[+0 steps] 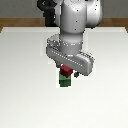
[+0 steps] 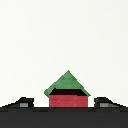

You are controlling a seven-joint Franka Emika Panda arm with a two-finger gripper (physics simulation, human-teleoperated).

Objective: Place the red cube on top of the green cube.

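The red cube sits directly above the green cube near the middle of the white counter, with the arm's hand lowered right over the pair. In the wrist view the red cube shows as a flat red face between the two dark fingertips, and the green cube shows beyond it as a corner turned toward the camera, so the two are rotated relative to each other. The fingertips appear set slightly wider than the red face, yet whether they press its sides or stand just clear I cannot tell. Both cubes look rigid, plain and light, with smooth flat faces that offer little grip beyond friction; the sensible hold is on two opposite side faces of the red cube, squarely, at mid-height. Because the red cube is slightly smaller than its base, it should rest stably if centred, though an off-centre release could tip it.
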